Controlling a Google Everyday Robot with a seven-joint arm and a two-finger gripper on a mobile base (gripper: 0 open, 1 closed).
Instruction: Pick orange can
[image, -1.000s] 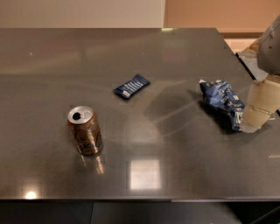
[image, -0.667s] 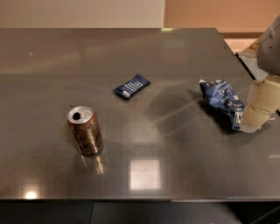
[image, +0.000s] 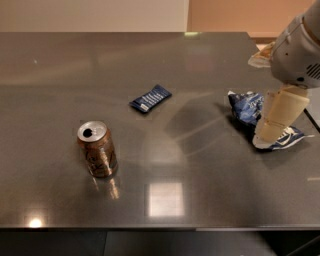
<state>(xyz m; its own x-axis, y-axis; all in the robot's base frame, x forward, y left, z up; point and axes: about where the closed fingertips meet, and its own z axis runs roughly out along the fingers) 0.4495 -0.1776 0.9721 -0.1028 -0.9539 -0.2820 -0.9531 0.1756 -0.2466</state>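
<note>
The orange can (image: 97, 149) stands well apart from the pincer (image: 269, 134), grip open, at the blue bag (image: 244, 107)

Gripper (image: 271, 132) at right — hiding part of blue bag (image: 245, 106), arm (image: 297, 52) edge-cropped

We see a dark grey table (image: 210, 60) w/ a small dark-blue packet (image: 150, 98) near the middle & a crinkly blue foil bag (image: 244, 107) at right, partly behind the gripper (image: 266, 136).
</note>
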